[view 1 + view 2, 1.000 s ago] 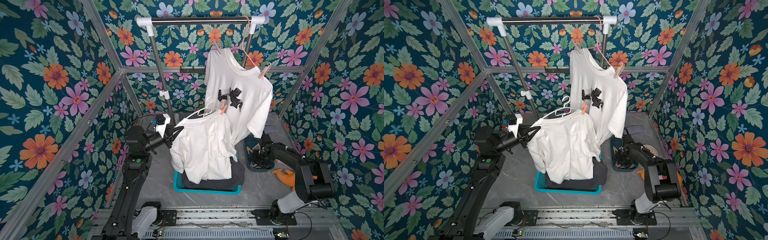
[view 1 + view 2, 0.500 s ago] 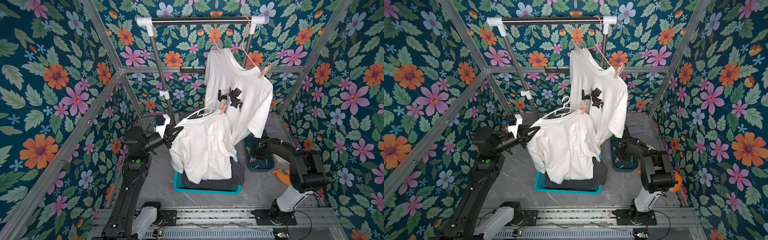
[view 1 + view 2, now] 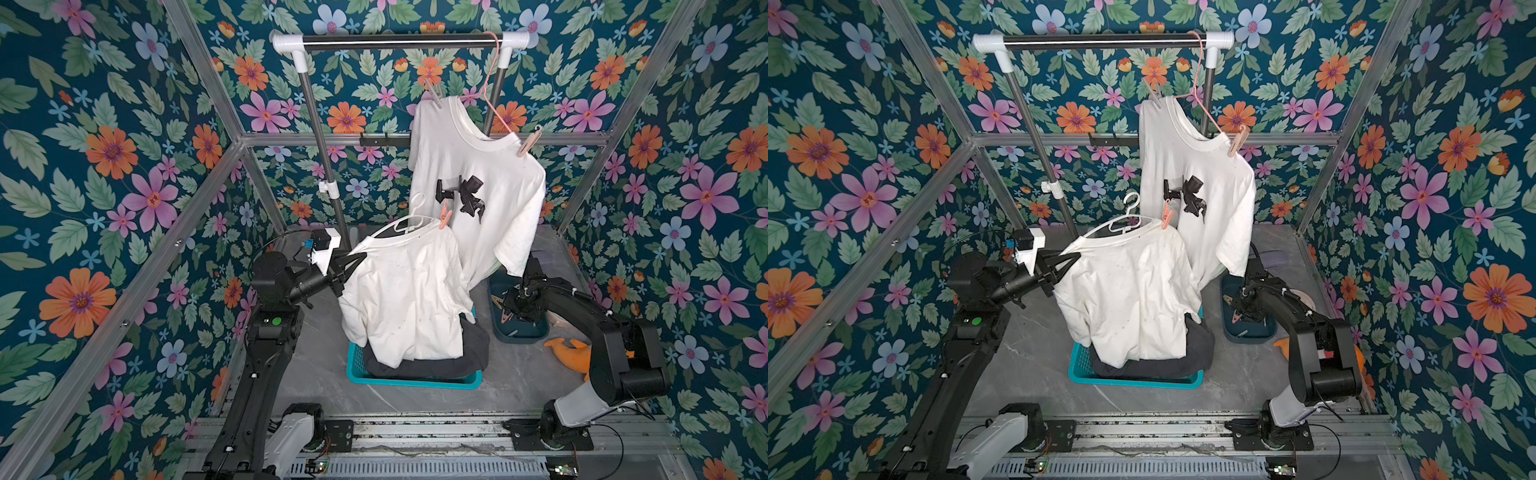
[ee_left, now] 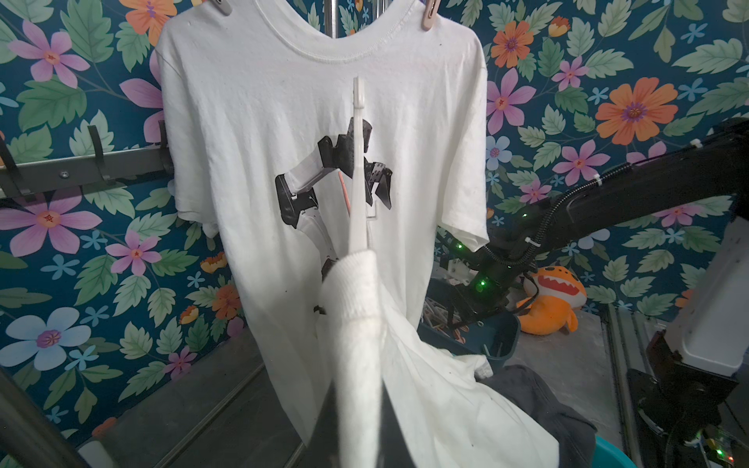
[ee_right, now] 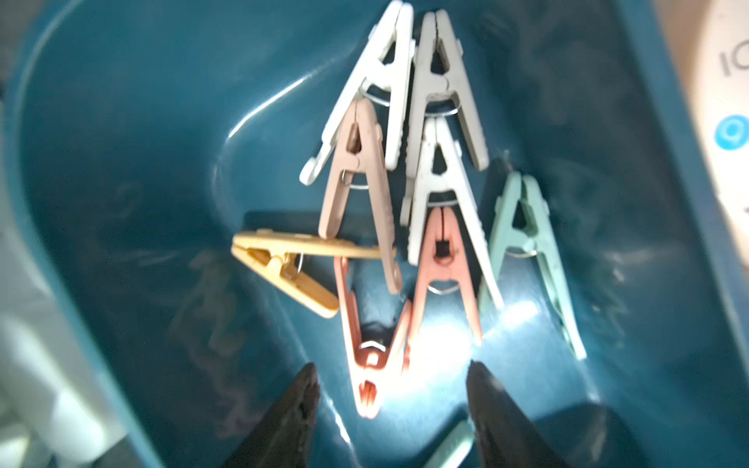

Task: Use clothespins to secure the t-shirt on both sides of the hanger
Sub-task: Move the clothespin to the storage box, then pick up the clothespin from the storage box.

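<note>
The right gripper is down inside the dark teal tub. Its fingers are spread apart and hold nothing, and a clear gap shows between each fingertip and the salmon clothespin, whose closed nose lies between them. The tub's curved walls rise close on either side, and the widest bare floor lies beyond the yellow pin, toward a rounded corner. The other clothespins overlap in a tight cluster at mid-floor: white, grey, tan, a second salmon and a mint one, each a two-pronged plastic peg with a wire spring. In both top views the tub stands near the right edge of the grey surface, under the sleeve of the printed shirt pegged up on the rail. A narrow bare strip parts it from the teal basket, and an orange plush toy lies just beside it. The left gripper is clamped on one shoulder of the white t-shirt, pinching the fabric over the end of the white hanger above the basket. One salmon peg is clipped at the other shoulder, by the collar.
</note>
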Tool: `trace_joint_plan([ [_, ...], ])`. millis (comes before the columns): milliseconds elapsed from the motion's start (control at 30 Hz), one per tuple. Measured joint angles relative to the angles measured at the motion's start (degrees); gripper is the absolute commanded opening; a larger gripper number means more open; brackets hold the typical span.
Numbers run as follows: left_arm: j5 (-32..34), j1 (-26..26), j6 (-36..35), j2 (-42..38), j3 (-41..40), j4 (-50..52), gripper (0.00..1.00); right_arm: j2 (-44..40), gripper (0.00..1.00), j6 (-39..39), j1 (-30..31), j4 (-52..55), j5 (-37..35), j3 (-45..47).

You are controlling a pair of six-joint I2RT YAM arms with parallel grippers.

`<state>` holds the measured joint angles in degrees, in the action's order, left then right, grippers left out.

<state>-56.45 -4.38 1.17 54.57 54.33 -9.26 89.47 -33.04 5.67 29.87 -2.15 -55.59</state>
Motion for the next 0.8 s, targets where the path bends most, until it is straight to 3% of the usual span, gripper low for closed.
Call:
trace_joint_plan([
  [133, -0.02, 0.00, 0.00, -0.20, -0.11, -0.09, 0.00, 1.20, 0.50, -1.42, 0.37, -0.94, 2.21, 0.20],
  [800, -0.04, 0.02, 0.04, -0.48, -0.31, -0.13, 0.00, 4.52, 0.45, -4.28, 0.85, -5.81, 2.71, 2.19],
])
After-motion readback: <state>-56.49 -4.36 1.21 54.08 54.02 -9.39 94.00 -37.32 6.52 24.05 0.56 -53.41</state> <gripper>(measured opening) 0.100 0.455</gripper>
